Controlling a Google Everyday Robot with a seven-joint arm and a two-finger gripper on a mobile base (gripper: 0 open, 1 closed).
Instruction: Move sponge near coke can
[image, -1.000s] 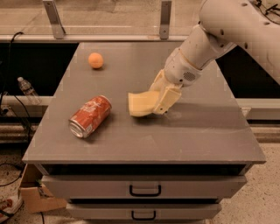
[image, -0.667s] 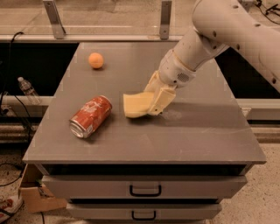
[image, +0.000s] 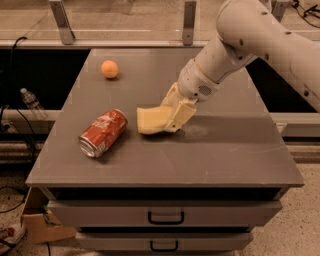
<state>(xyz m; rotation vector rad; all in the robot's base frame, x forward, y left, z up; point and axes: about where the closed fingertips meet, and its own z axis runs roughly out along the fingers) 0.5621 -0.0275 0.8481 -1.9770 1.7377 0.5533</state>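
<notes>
The pale yellow sponge (image: 150, 120) is held at its right end by my gripper (image: 172, 115), just above or on the grey tabletop (image: 230, 150). The gripper is shut on the sponge, and the white arm reaches in from the upper right. The red coke can (image: 103, 132) lies on its side to the left of the sponge, its silver top facing front left. A narrow gap separates the sponge's left end from the can.
A small orange ball (image: 109, 69) sits at the back left of the table. Drawers (image: 165, 217) are below the front edge. A plastic bottle (image: 31, 102) lies off the table at the left. Metal posts stand at the back.
The gripper has carried the sponge leftward and slightly down, closer to the coke can. The can and the ball have not moved.
</notes>
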